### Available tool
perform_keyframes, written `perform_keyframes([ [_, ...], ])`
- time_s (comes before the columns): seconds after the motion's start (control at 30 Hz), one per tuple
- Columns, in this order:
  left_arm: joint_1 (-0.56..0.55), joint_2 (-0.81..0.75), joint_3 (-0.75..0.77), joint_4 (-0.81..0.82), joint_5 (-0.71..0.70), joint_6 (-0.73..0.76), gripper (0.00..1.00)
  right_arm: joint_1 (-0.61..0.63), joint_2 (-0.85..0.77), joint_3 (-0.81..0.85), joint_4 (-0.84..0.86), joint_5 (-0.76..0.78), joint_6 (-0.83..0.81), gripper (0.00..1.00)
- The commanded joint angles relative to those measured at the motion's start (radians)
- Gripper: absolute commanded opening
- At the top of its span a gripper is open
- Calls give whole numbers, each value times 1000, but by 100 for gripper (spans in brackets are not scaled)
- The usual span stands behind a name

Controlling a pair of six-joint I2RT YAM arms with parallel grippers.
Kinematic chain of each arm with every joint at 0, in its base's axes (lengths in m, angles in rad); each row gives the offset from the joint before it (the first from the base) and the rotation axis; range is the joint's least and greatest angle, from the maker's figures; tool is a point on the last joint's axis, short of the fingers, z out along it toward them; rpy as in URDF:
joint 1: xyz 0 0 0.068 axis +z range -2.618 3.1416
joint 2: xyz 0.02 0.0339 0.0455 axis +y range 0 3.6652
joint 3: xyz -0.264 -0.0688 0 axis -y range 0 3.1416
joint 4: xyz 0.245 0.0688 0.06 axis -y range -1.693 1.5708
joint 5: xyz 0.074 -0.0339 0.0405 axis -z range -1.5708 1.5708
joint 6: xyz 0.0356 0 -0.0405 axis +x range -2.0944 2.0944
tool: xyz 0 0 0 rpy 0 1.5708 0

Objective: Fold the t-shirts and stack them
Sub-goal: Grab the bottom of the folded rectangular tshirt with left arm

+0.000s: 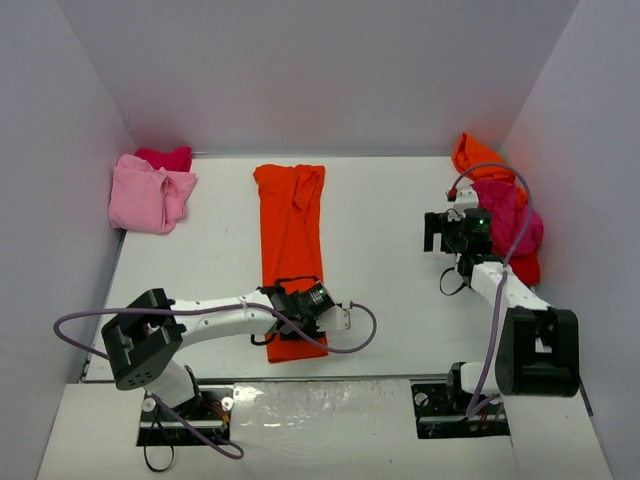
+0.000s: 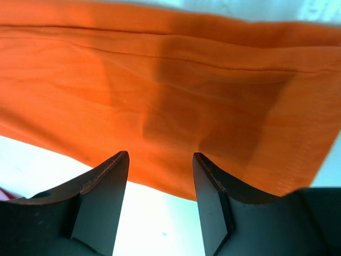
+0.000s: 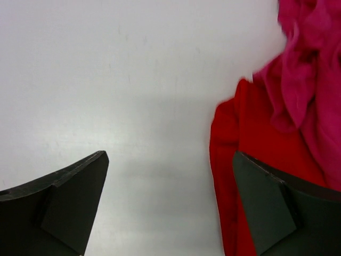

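- An orange-red t-shirt [image 1: 290,235], folded into a long narrow strip, lies flat at the middle of the white table [image 1: 390,290], running from far to near
- The left gripper [image 2: 160,157] hangs low over the strip's near end; its jaws stand about half open, the dark fingertips [image 2: 114,170] at the cloth's edge with bare table showing between them, and no cloth is seen pinched
- The right gripper [image 3: 170,154] is over the right side of the table, jaws spread wide and holding nothing; one finger is over bare tabletop, the other over the edge of a red t-shirt [image 3: 240,160]
- Against the right wall sits a loose heap: an orange t-shirt [image 1: 475,155] farthest, a crumpled magenta t-shirt [image 1: 525,232] in the middle, the red one nearest
- In the far left corner a pink t-shirt [image 1: 148,198] lies folded, with a dark pink t-shirt [image 1: 165,157] just behind it, touching
- A purple cable [image 1: 360,340] loops from the left arm's wrist across the table beside the strip's near end
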Motion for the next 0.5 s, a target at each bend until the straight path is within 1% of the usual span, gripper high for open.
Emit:
perform_keyframes([
  [0.0, 37, -28, 58, 23, -97, 4, 48, 25, 112, -5, 400, 142, 115, 100],
  [0.03, 61, -32, 80, 4, -78, -10, 48, 34, 129, -50, 499, 230, 107, 100],
  [0.07, 76, -38, 99, -7, -44, -19, 48, 43, 140, -75, 575, 272, 101, 100],
  [0.1, 102, -40, 109, -22, -24, -25, 47, 44, 154, -80, 548, 287, 120, 100],
  [0.17, 127, -42, 131, -30, -11, -26, 48, 58, 147, -104, 614, 310, 179, 100],
  [0.23, 155, -34, 138, -29, -6, -26, 47, 152, 171, -129, 670, 420, 136, 100],
  [0.3, 161, -24, 142, -28, -10, -22, 47, 201, 234, -150, 784, 442, 90, 100],
  [0.33, 162, -19, 143, -28, -13, -21, 47, 206, 275, -157, 843, 443, 70, 100],
  [0.4, 164, -6, 140, -14, -25, -15, 47, 178, 324, -76, 728, 340, 82, 100],
  [0.47, 164, 4, 142, 1, -33, -11, 47, 89, 337, -53, 689, 193, 111, 100],
])
